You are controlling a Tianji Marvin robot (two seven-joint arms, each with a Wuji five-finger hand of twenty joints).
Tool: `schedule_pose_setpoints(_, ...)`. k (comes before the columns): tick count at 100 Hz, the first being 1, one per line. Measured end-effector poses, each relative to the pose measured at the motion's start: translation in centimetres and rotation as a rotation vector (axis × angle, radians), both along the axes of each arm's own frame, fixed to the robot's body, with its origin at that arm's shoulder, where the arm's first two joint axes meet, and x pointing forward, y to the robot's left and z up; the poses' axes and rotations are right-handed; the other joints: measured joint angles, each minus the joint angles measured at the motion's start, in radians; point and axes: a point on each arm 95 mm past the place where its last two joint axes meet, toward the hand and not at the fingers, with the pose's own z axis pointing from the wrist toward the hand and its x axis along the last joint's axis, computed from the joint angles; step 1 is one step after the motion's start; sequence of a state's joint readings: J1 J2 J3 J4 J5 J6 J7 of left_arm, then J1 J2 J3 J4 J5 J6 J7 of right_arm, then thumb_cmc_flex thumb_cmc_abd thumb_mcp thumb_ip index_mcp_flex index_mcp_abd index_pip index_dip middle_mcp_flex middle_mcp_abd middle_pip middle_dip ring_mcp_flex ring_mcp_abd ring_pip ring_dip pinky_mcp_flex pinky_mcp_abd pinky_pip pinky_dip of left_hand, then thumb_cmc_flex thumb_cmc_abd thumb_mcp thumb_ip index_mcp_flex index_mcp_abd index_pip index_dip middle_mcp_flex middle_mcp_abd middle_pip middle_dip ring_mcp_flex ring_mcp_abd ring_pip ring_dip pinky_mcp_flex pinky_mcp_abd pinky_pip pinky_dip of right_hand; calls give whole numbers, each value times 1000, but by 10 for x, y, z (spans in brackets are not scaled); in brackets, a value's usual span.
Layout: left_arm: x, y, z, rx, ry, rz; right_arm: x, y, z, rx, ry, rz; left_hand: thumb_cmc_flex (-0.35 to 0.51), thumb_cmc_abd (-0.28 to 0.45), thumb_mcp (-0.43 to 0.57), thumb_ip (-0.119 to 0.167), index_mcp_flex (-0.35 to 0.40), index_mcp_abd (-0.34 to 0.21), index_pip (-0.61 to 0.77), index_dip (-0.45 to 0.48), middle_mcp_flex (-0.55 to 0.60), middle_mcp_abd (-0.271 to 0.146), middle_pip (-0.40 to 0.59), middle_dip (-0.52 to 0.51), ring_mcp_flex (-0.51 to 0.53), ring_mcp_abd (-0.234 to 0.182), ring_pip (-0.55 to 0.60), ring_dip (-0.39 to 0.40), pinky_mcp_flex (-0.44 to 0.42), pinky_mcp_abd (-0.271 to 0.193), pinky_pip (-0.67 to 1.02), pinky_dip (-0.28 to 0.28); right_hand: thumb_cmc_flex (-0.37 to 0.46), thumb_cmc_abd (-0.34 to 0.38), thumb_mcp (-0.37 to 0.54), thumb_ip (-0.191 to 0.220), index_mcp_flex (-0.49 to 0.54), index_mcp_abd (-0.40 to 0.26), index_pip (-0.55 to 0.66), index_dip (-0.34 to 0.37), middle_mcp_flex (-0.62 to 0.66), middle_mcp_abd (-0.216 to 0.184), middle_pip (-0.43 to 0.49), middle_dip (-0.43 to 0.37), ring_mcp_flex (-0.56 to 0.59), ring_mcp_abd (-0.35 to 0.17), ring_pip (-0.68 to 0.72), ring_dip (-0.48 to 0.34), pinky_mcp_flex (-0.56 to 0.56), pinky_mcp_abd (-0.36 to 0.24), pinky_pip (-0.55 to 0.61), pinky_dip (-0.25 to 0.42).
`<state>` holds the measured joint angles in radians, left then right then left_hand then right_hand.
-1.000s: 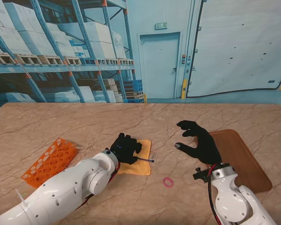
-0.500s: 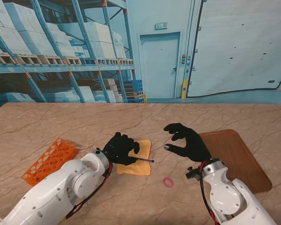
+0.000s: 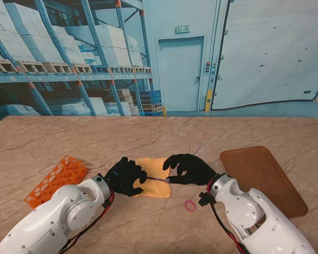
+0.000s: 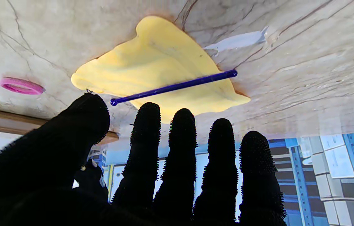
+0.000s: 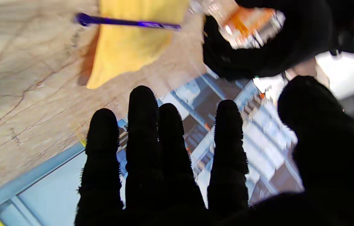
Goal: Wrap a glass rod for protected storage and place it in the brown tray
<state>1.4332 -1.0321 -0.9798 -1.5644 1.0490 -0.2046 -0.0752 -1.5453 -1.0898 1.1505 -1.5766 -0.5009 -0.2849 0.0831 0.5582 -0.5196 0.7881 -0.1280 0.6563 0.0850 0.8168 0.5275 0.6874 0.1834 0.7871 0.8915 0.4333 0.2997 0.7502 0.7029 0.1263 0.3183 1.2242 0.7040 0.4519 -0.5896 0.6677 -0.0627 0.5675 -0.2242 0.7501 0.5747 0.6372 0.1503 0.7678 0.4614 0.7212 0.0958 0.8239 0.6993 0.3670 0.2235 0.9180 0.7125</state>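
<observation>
Centre of the stand view: the blue rod (image 3: 158, 180) lies across the yellow cloth (image 3: 153, 176), with both the left hand (image 3: 125, 176) and right hand (image 3: 187, 168) open and empty. To wrap well, pin the rod lightly, fold the cloth edge over, and roll evenly; the brown tray (image 3: 265, 179) waits at right

Both hands at yellow cloth (image 3: 153, 174), rod (image 3: 156, 179) betw. them; brown tray (image 3: 265, 177) right.
</observation>
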Motion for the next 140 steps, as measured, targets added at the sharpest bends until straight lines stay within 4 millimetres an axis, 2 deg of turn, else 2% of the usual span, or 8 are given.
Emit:
schedule_pose_setpoints(22,-2,1,-16,33,-32,0,2,5,-15,-207,-65,128,0,-1,12,0,0,0,29,7,0,0,13,12,0,0,11,2,0,-1,0,11,29,-27,-3,0,-53,1,3,-1,-27,0,72,38,-5,-17,95,48,4,-41,72,0)
schedule_pose_setpoints(38,-4,3,-23,40,-25,17,2,8,-26,-405,-226,202,0,-1,13,0,-1,0,49,11,0,0,14,13,0,0,12,3,0,-3,1,15,39,-53,-20,0,-76,-5,25,-12,-75,-12,221,162,-24,-83,310,175,5,-111,204,37)
schedule_pose_setpoints(60,-5,4,-25,41,-34,37,6,13,-38,-440,-221,249,2,-35,25,0,-1,-2,63,11,0,0,16,13,0,0,23,13,0,-6,1,21,87,-75,-17,-1,-76,-68,44,-13,-87,-24,272,217,-24,-111,380,211,15,-133,255,62)
schedule_pose_setpoints(71,-5,5,-26,36,-33,61,8,17,-46,-528,-293,263,23,-33,26,-11,-1,-5,78,4,0,0,18,13,0,0,24,13,0,-6,1,27,83,-177,253,-14,-88,-105,59,-14,-106,-25,286,230,-30,-123,393,211,14,-144,268,62)
schedule_pose_setpoints(77,-5,5,-26,34,-32,63,11,18,-51,-541,-305,257,25,-33,26,-12,-1,-12,88,-3,0,0,25,14,1,0,32,13,0,-6,1,28,74,-206,328,-16,-88,-117,61,-14,-118,-26,295,240,-39,-127,404,211,4,-146,270,62)
schedule_pose_setpoints(116,-2,6,-23,1,-30,100,28,26,-64,-591,-336,284,36,-33,24,-12,-1,-14,114,-27,24,0,37,16,13,0,34,14,0,-6,1,32,41,-180,386,-19,-50,-132,111,-14,-118,-28,358,268,-41,-135,431,235,2,-157,337,72)
schedule_pose_setpoints(127,-2,7,-23,-7,-29,107,33,29,-65,-584,-326,279,36,-33,23,-12,-1,-14,114,-27,30,0,37,16,13,0,34,14,0,-6,1,38,40,-178,378,-112,8,-168,210,-135,-118,-28,361,268,-41,-135,431,243,2,-157,348,72)
schedule_pose_setpoints(140,-3,8,-22,-14,-29,112,35,31,-67,-578,-317,277,55,-33,14,-12,-1,-14,115,-29,30,0,37,16,13,0,34,14,0,-6,2,38,53,-99,317,-115,58,-216,302,-194,-118,-29,362,263,-40,-135,431,243,2,-157,349,64)
